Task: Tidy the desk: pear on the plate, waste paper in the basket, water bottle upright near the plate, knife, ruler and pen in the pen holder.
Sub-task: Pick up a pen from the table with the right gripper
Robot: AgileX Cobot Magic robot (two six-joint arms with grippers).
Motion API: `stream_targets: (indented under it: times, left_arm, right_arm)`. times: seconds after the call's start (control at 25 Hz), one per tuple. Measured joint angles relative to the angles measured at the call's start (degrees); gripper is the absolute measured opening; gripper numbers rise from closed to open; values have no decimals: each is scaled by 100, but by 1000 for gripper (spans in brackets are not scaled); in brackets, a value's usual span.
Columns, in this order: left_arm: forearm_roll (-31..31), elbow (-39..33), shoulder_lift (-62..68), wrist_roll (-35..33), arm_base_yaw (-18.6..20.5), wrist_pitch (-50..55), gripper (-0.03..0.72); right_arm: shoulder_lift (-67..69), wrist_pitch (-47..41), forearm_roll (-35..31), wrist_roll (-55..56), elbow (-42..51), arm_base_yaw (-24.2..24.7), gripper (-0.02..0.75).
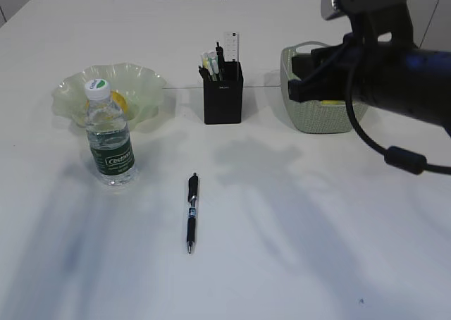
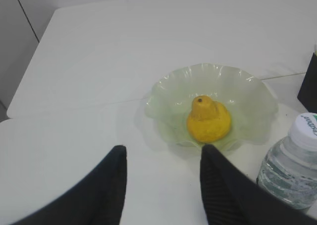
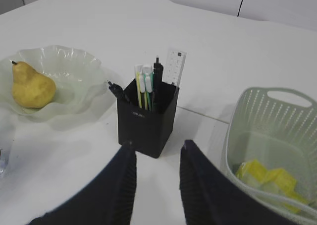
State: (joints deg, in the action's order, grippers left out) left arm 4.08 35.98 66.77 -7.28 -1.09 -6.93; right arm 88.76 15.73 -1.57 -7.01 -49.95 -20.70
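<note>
Your left gripper (image 2: 163, 185) hangs with fingers spread and empty, the pear (image 2: 208, 122) in the plate (image 2: 247, 86) at its 12 o'clock. Your right gripper (image 3: 156, 180) is likewise parted around nothing, the pen holder (image 3: 146, 121) just ahead. The pen (image 1: 192, 212) lies on the desk (image 1: 317, 249) at 6 o'clock from the holder.

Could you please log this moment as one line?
pear: on plate | bottle: upright | pen: on desk | grippers: open, empty
</note>
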Motion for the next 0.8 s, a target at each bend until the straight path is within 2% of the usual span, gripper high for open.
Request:
stream_targets:
  times: [0.2, 0.44, 0.8]
  left_arm:
    - [-225, 0, 0, 0, 0, -4, 341]
    - [-512, 0, 0, 0, 0, -50, 341]
    - [-542, 0, 0, 0, 0, -240, 341]
  right_arm:
    - [5, 426, -9, 233, 723, 0, 230]
    - [5, 443, -13, 437, 870, 0, 230]
    - [5, -783, -13, 904, 870, 0, 230]
